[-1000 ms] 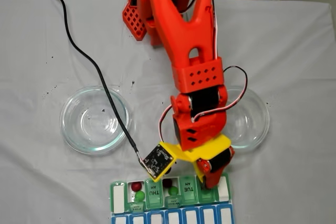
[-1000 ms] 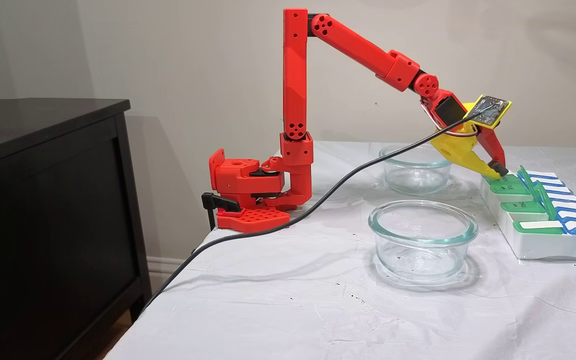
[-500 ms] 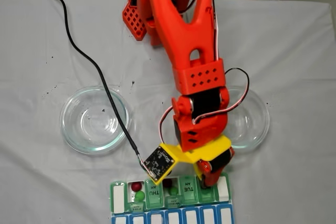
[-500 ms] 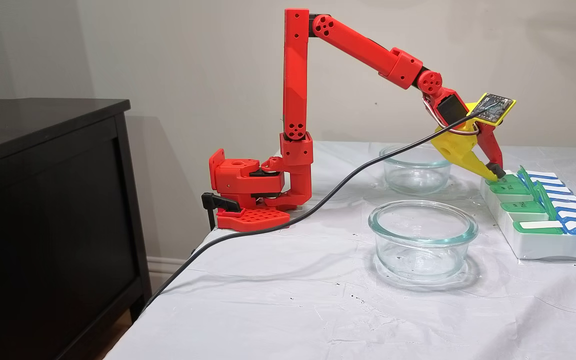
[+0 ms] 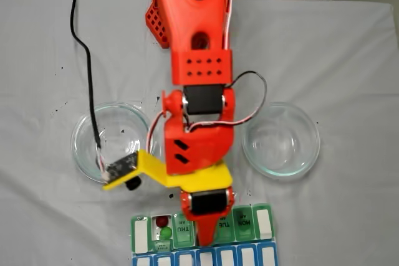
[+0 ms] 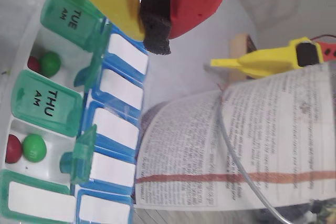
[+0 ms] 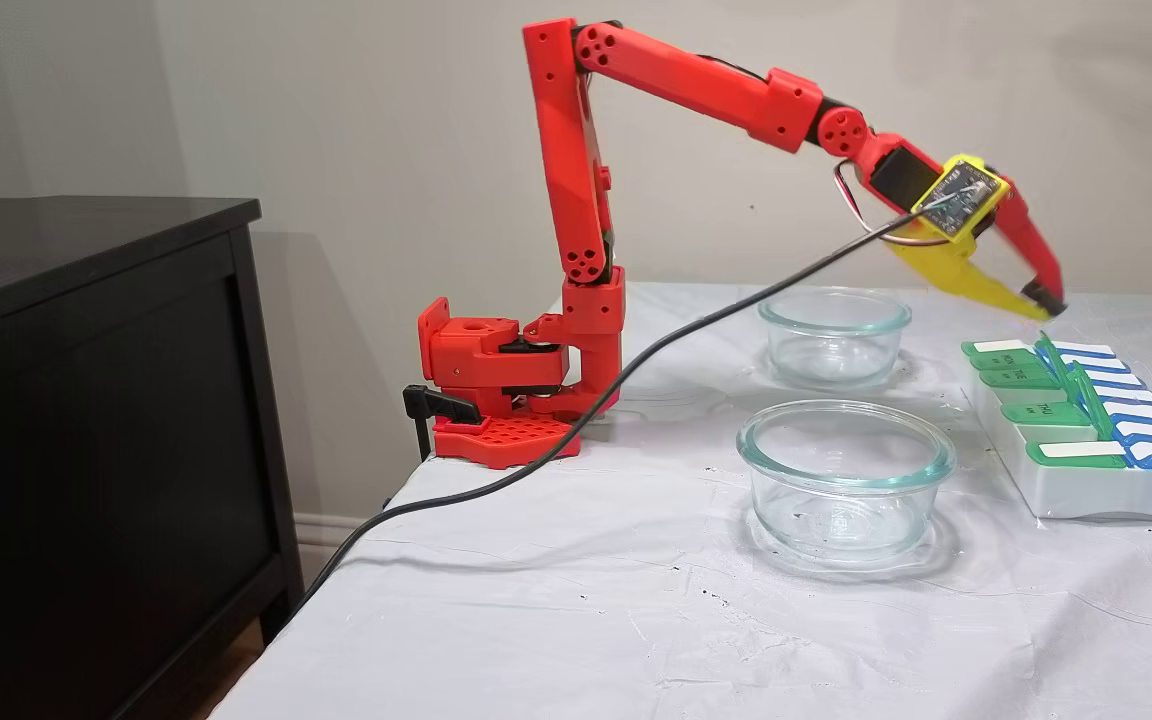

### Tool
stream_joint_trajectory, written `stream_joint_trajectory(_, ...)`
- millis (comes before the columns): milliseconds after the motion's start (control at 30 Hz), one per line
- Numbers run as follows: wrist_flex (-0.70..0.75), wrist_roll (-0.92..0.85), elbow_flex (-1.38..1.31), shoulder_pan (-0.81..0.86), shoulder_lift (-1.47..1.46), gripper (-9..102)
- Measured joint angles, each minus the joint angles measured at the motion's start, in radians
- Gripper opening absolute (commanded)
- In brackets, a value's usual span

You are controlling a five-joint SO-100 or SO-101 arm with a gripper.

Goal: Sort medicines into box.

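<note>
The box (image 5: pixel 133 241) lies at the table's near edge, a flat organizer with green AM lids and a blue row (image 6: pixel 113 129). In the wrist view two open compartments each hold one dark red (image 6: pixel 13 148) and one green (image 6: pixel 34 147) medicine; the second pair (image 6: pixel 50 63) sits between the TUE and THU lids. From above I see one red ball (image 5: pixel 162 221) and one green ball (image 5: pixel 166 233). My gripper (image 5: pixel 206 241) hovers over the box's middle, shut, with only its black foam pad between the fingers (image 6: pixel 153 24). From the side it hangs above the box.
Two empty glass bowls (image 5: pixel 84 132) (image 5: pixel 280 138) stand behind the box, one on each side of the arm. The wrist camera's black cable (image 5: pixel 84 60) trails across the left bowl. A printed paper sheet (image 6: pixel 236 145) lies beyond the box. A black cabinet (image 7: pixel 86 400) stands beside the table.
The gripper has lifted off the lid at the box's right end and swung left over the box's middle. The wrist has turned, carrying the camera board out to the left. The MON lid now shows closed.
</note>
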Motion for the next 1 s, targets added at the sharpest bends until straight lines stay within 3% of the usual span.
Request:
stream_joint_trajectory(633,-0.133,-0.100,0.043,-0.038,-0.140,0)
stream_joint_trajectory(1000,-0.137,-0.135,0.043,-0.037,-0.140,0)
